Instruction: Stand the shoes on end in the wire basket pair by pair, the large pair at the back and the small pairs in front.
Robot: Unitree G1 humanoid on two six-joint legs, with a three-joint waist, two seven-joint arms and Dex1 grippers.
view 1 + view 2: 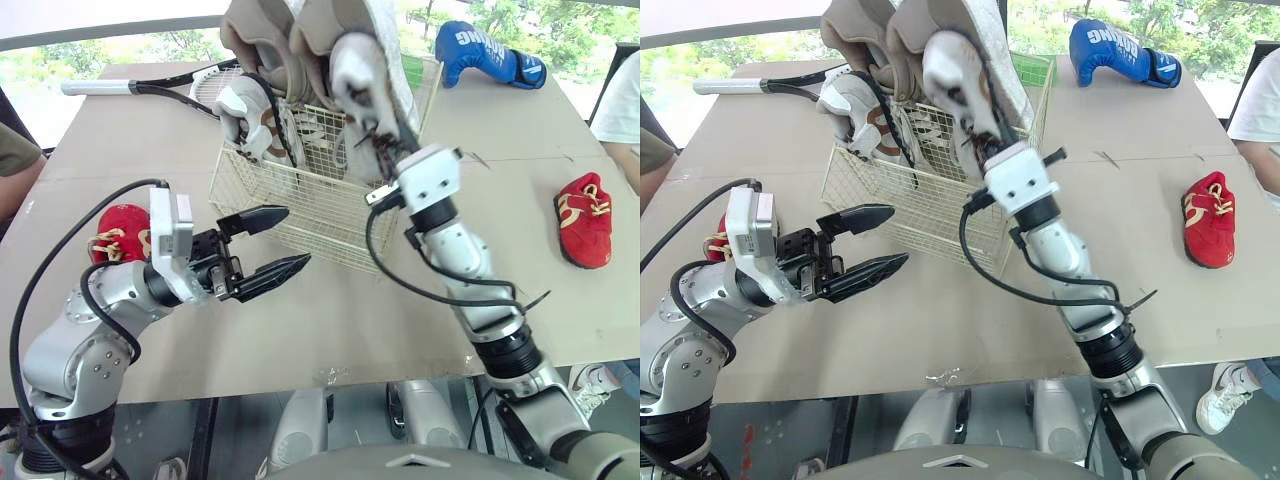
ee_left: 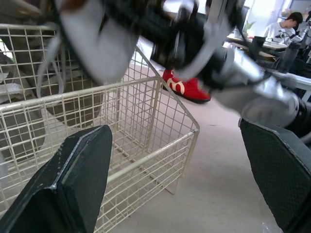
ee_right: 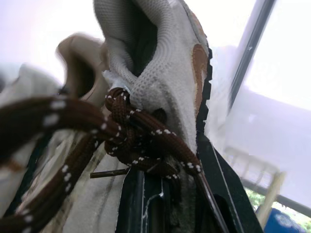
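A cream wire basket [image 1: 300, 200] stands mid-table with two large beige shoes [image 1: 262, 40] on end at its back. A small white shoe with brown laces [image 1: 243, 115] stands at the basket's left side. My right gripper [image 1: 385, 145] is shut on its match, a white shoe [image 1: 355, 75], held over the basket's right part; the laces [image 3: 141, 145] hang by the fingers. My left gripper [image 1: 275, 243] is open and holds nothing, just in front of the basket's left corner. One red shoe [image 1: 115, 232] lies behind my left arm, another red shoe [image 1: 583, 218] at the far right.
A blue boxing glove [image 1: 485, 52] lies at the back right and a racket [image 1: 150, 88] at the back left. People sit at the left edge [image 1: 15, 165] and the right edge [image 1: 620, 105]. The table's front edge is close below my arms.
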